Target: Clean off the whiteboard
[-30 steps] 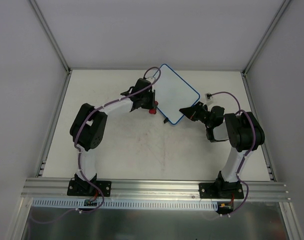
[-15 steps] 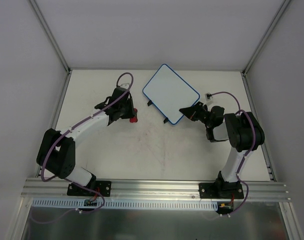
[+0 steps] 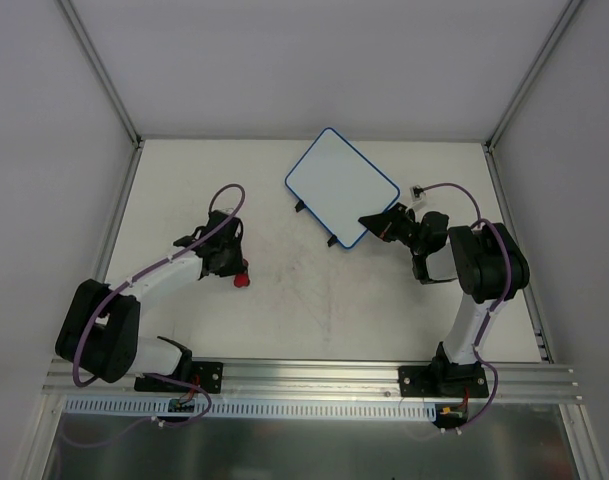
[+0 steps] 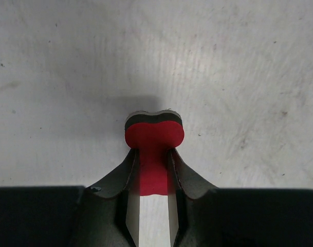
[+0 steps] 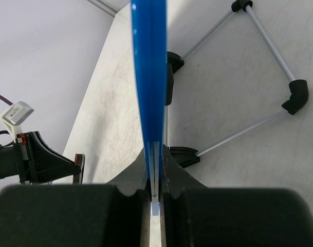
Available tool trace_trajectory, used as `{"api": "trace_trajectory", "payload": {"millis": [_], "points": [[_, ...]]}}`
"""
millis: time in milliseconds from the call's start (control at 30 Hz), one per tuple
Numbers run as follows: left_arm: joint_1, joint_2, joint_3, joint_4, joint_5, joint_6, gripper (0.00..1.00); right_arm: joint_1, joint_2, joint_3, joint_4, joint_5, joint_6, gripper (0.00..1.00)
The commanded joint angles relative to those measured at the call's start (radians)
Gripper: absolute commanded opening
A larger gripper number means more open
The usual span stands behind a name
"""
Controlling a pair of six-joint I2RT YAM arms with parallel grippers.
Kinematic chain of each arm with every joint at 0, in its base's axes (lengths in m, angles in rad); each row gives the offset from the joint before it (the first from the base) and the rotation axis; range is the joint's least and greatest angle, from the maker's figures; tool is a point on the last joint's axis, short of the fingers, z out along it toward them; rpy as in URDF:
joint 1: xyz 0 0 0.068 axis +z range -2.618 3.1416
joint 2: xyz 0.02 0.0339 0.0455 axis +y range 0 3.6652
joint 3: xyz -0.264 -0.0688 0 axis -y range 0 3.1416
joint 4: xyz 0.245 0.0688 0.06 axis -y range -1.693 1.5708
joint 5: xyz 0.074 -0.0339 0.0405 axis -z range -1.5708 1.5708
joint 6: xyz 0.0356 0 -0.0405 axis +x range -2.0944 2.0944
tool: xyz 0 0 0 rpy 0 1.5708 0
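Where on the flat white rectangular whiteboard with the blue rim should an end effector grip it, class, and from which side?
Grip the thin blue rim of the whiteboard along its near right edge, coming in edge-on from the right. Its black feet lift that edge off the table, and it is slim enough to pinch, as the right end effector does now.

Bright, even, diffuse light; pictures mostly sharp.
A soft grey shadow falls on the surface (image 4: 238, 62) just beyond the eraser (image 4: 154, 136); the dark fingers (image 4: 115, 177) nearest each wrist camera look slightly blurred.
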Motion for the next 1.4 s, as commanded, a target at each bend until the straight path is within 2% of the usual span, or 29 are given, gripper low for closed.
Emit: {"api": "trace_trajectory", "payload": {"millis": [0,33,333,367,533,667,700,733,1100,1133,1300,1367], "points": [[0.009,-0.015,-0.035,-0.007,0.025,-0.014,0.17,0.018,0.019,0.025,0.219,-0.015,-0.006,0.0],[0.009,-0.008,-0.039,-0.008,0.028,-0.012,0.23,0.018,0.019,0.025,0.219,-0.013,-0.006,0.0],[0.012,0.028,-0.052,-0.005,0.019,-0.015,0.44,0.018,0.021,0.027,0.218,-0.015,-0.006,0.0],[0.012,0.028,-0.052,-0.005,0.017,-0.015,0.5,0.018,0.021,0.027,0.218,-0.013,-0.006,0.0],[0.012,0.002,-0.058,-0.007,0.016,-0.012,0.59,0.02,0.021,0.027,0.218,-0.015,-0.007,0.0],[0.012,-0.058,-0.07,-0.007,0.004,-0.009,0.79,0.018,0.022,0.027,0.219,-0.012,-0.004,0.0],[0.012,-0.069,-0.074,-0.007,0.002,-0.005,0.86,0.018,0.022,0.028,0.219,-0.012,-0.004,0.01],[0.012,-0.08,-0.076,-0.005,-0.003,-0.003,0.99,0.018,0.022,0.029,0.219,-0.012,-0.006,0.03],[0.012,-0.254,-0.124,-0.005,-0.082,0.049,0.99,0.018,0.024,0.027,0.219,-0.007,-0.004,0.23],[0.012,-0.267,-0.127,-0.005,-0.09,0.055,0.99,0.018,0.025,0.027,0.219,-0.006,-0.004,0.3],[0.012,-0.328,-0.157,-0.004,-0.122,0.075,0.99,0.018,0.016,0.019,0.219,-0.002,-0.012,0.45],[0.012,-0.356,-0.165,-0.002,-0.125,0.077,0.99,0.018,0.013,0.015,0.219,0.004,-0.018,0.55]]}}
